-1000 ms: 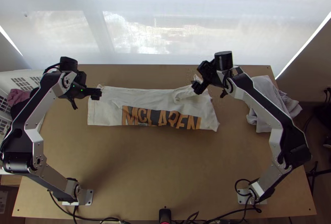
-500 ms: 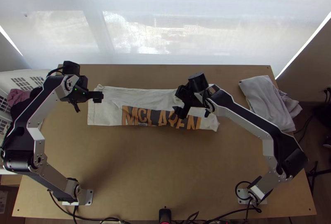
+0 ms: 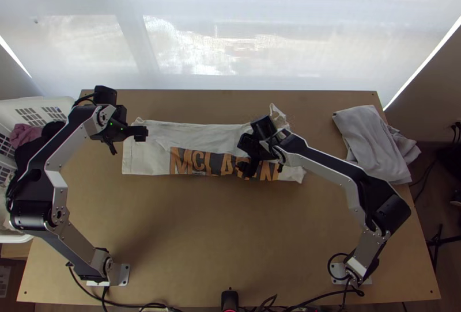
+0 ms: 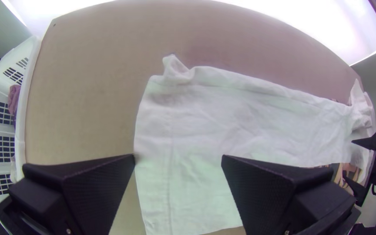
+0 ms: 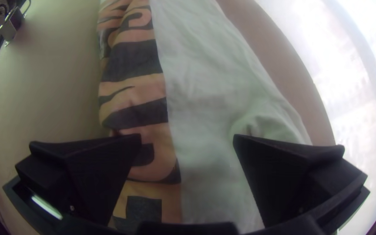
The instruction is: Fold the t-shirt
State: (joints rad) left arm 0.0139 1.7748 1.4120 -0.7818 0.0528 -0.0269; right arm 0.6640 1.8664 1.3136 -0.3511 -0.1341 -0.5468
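- Currently, the left end effector (image 3: 140, 133) is released, its fingers parted, above the left end of the T-shirt (image 3: 147, 159).
- The right end effector (image 3: 249, 169) is likewise released, fingers apart, over the printed band (image 3: 196, 161) towards the garment's right end.
- Between the two end effectors, the T-shirt lies on the counter (image 3: 190, 225) as a long, folded strip, its printed band along the near side.
- Obstruction: the right arm (image 3: 325, 169) passes above the T-shirt's right end and hides part of it. Bunched cloth (image 3: 278, 115) stands beyond the right end effector.
- Adjacent items: a white basket (image 4: 33, 56) holding garments is located to the left of the left end effector. Grey cloth (image 3: 374, 139) lies to the right of the right end effector, well apart from it.
- A pale screen (image 3: 230, 53) stands beyond both end effectors, past the counter's far edge.
- Left wrist view: a small raised peak (image 4: 175, 67) at the T-shirt's far left corner, ahead of the left end effector's parted fingers (image 4: 83, 187).
- Right wrist view: a raised fold (image 5: 266, 124) in the plain cloth, just beside one fingertip of the right end effector.
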